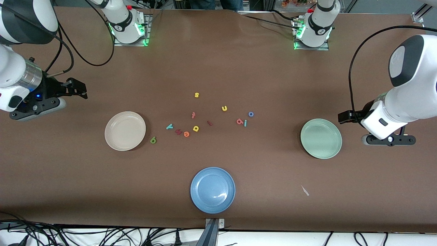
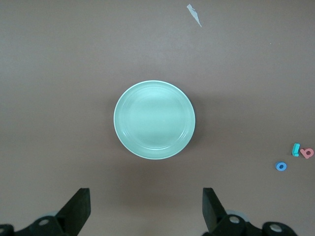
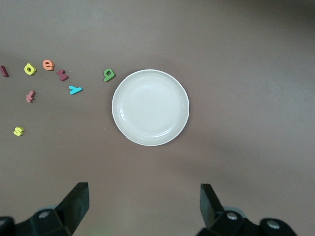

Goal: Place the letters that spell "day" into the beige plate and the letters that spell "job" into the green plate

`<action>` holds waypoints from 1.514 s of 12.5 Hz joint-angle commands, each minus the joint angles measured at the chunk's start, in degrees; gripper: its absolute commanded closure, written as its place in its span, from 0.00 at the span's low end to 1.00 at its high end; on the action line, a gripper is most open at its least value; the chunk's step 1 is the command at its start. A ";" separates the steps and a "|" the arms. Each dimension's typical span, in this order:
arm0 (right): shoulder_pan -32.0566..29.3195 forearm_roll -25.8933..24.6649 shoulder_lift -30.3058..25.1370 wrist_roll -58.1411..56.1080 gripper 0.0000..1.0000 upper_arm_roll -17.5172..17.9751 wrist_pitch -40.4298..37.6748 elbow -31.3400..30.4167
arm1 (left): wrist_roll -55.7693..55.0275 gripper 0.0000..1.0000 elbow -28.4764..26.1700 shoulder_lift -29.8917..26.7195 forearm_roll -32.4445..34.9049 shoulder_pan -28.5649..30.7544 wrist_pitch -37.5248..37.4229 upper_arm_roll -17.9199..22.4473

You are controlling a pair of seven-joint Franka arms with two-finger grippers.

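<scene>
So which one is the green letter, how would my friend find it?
Start at the beige plate, toward the right arm's end of the table. The green letter lies just beside its rim. It is the closest letter to that plate, and the only green one.

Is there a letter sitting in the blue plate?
No, the blue plate holds nothing; the letters lie on the table farther from the front camera.

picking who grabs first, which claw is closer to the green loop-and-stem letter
Right. The right claw hangs open at the beige plate's end of the table, and the green letter lies beside that plate. The left claw, also open, waits by the green plate.
</scene>
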 commanded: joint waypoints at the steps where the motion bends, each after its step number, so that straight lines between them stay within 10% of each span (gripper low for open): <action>1: -0.70 1.30 0.16 0.37 0.00 0.07 0.22 0.29 | 0.45 0.00 -0.76 -0.70 -0.05 0.05 0.52 0.14; 19: -0.70 1.92 0.16 1.16 0.00 -0.19 0.57 -0.76 | 0.45 0.00 -0.76 -0.61 0.04 -0.47 0.52 0.14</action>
